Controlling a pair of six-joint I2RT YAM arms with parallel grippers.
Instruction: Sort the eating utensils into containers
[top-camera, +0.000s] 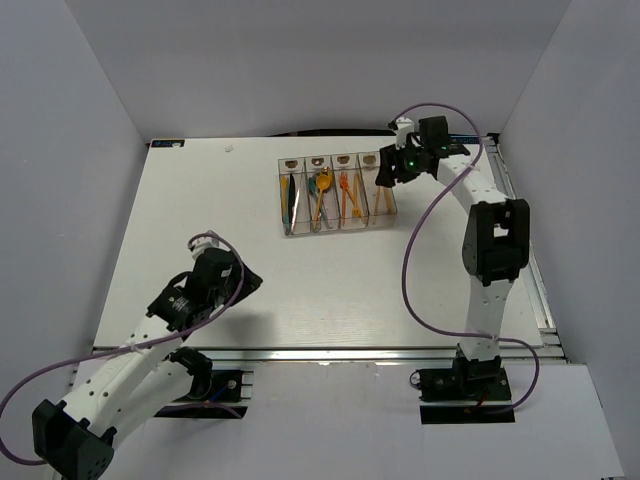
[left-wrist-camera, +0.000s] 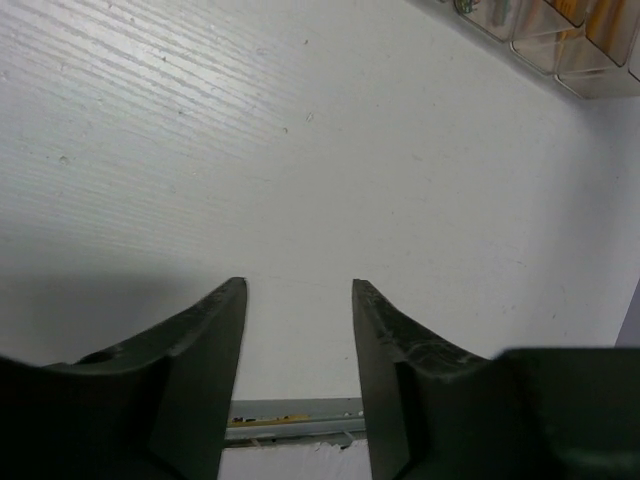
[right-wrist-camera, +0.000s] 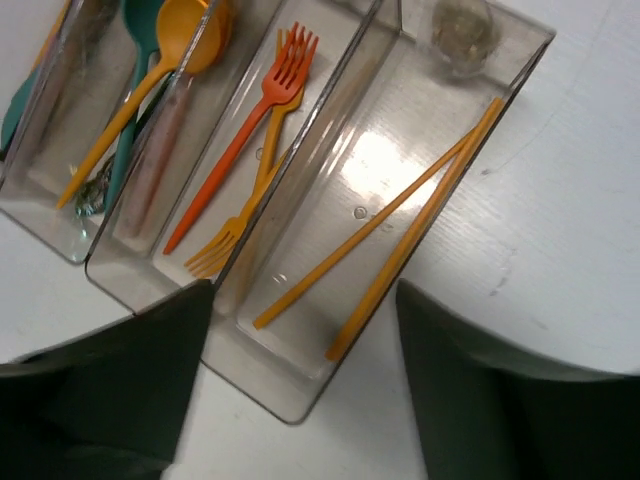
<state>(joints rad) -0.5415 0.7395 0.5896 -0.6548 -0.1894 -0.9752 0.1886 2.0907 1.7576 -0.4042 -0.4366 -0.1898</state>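
Note:
The four joined clear containers (top-camera: 385, 212) stand at the back middle of the table. In the right wrist view the rightmost container (right-wrist-camera: 400, 140) holds two orange sticks (right-wrist-camera: 400, 230). The one beside it holds red and orange forks (right-wrist-camera: 250, 150). The following one holds an orange spoon (right-wrist-camera: 150, 75), a teal spoon and a pink utensil. My right gripper (top-camera: 388, 168) is open and empty (right-wrist-camera: 300, 300), hovering above the rightmost container. My left gripper (top-camera: 248, 282) is open and empty (left-wrist-camera: 298, 285) over bare table at the near left.
The white table (top-camera: 200, 220) is walled by grey panels at the left, back and right. A metal rail (top-camera: 330, 352) runs along the near edge. The corner of the containers (left-wrist-camera: 560, 40) shows at the top right of the left wrist view.

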